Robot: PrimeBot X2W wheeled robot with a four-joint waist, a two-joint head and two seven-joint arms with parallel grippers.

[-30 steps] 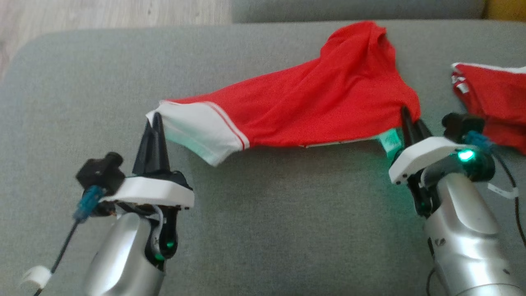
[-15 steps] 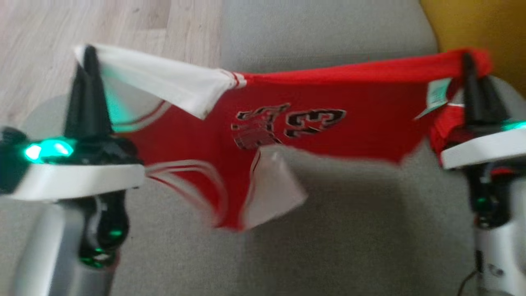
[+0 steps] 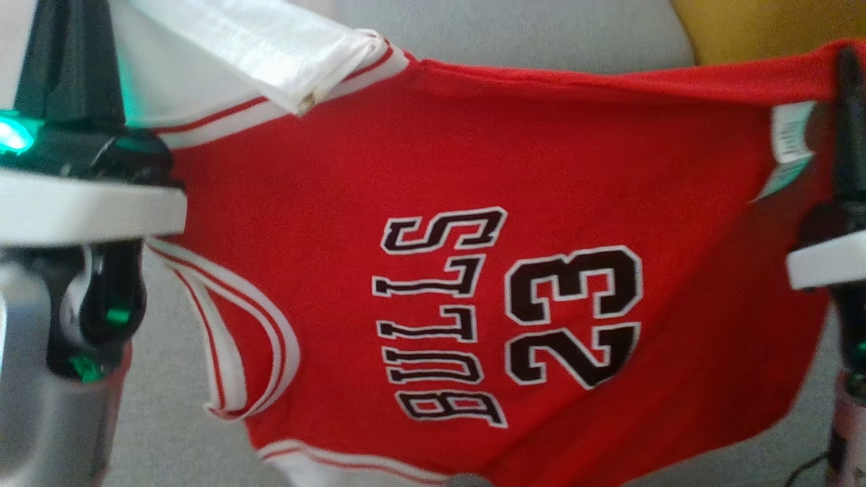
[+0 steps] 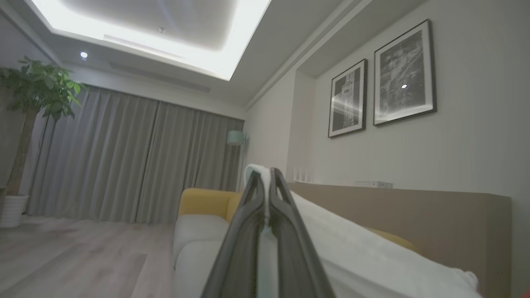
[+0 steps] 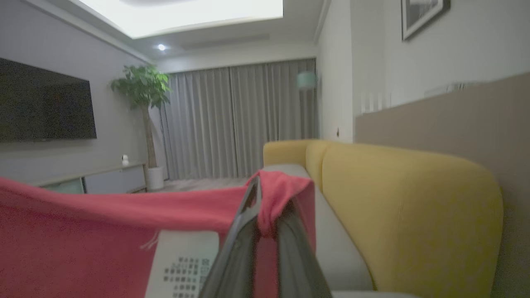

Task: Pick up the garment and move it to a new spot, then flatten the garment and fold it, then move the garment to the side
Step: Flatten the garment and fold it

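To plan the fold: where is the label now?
In the head view, upper right, the label hangs on the jersey just beside the right gripper.

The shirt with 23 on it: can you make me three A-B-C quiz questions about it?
1. Where is the jersey? A. on the floor B. held up between the left hand and right hand C. folded on the sofa
2. Its main colour? A. blue B. green C. red
3. The left hand is: A. wide open B. shut on the jersey's white edge C. resting on a cushion
Answers: B, both hands pinch its top edge; C, red cloth around black letters; B, it pinches white cloth.
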